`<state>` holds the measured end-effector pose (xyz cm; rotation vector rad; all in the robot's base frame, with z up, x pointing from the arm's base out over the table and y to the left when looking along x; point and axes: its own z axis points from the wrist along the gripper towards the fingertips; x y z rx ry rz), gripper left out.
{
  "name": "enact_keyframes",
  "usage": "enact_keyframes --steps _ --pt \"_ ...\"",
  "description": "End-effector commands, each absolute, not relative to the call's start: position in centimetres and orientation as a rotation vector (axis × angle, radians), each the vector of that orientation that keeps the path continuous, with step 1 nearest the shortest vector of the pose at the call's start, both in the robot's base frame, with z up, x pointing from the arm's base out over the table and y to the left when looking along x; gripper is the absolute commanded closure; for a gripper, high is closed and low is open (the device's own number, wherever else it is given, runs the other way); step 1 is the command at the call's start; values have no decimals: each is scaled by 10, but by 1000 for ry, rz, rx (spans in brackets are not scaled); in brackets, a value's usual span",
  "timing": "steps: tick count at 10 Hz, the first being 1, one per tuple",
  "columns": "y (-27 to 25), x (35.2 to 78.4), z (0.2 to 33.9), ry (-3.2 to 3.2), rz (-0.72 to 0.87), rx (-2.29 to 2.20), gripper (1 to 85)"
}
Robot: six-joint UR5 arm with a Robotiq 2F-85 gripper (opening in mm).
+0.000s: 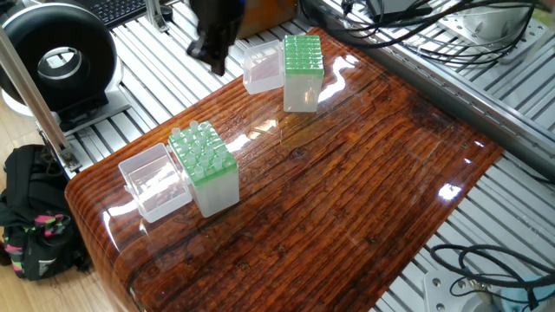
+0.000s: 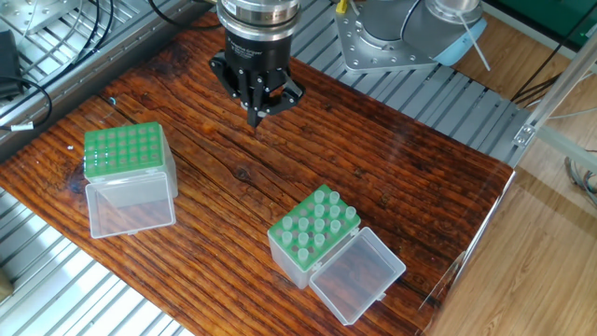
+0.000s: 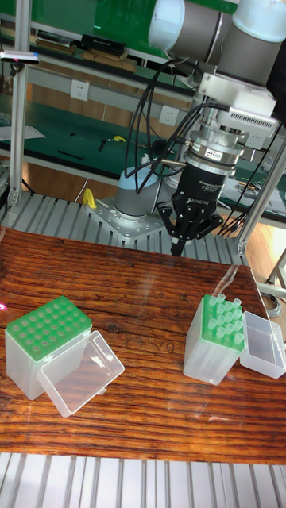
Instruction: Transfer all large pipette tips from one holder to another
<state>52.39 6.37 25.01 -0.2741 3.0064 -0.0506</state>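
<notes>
Several large pipette tips [image 2: 320,224] stand in the green grid of a translucent holder [image 2: 291,257] with its lid folded open; the same tips [image 1: 201,149] and tips [image 3: 226,316] show in the other views. A second holder [image 2: 122,149], also holder [image 1: 303,62] and holder [image 3: 48,332], has a green grid with only bare holes showing. My gripper [image 2: 254,116] hangs above the wood between the two holders, nearer the far edge. Its dark fingers meet in a point and look shut. No tip shows between them. In one fixed view the gripper [image 1: 212,48] is blurred.
The wooden tabletop [image 2: 392,177] rests on a slatted aluminium frame. The arm's base [image 2: 401,37] stands beyond the far edge. Cables [image 1: 408,26] run along one side, and a black round device [image 1: 56,56] and a bag [image 1: 35,217] sit off the table.
</notes>
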Motion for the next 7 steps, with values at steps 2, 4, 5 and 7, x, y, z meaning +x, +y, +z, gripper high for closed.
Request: enact_keyframes --steps 2,4,5,7 --pt "65 524 248 3009 -35 -258 847" --pt "63 521 248 3018 -45 -250 847" --pt "63 521 247 3018 -46 -253 847" --pt "62 522 245 3013 -65 -263 847"
